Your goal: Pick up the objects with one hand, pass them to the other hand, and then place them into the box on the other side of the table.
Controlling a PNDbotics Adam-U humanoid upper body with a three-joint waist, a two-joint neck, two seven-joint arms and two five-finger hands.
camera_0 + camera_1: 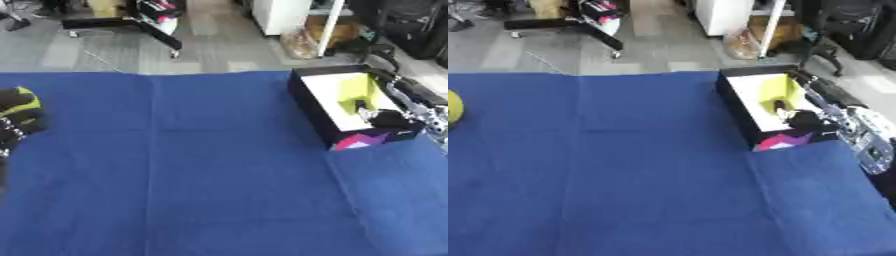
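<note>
Right robot hand point(385, 118) inside box point(308, 95) beside yellow-green object point(357, 91)

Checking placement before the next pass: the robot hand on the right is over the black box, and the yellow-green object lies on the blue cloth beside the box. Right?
Not quite. The yellow-green object is inside the black box, against its white lining, not on the blue cloth. The left eye view shows this. The right robot hand is indeed over the box.
</note>
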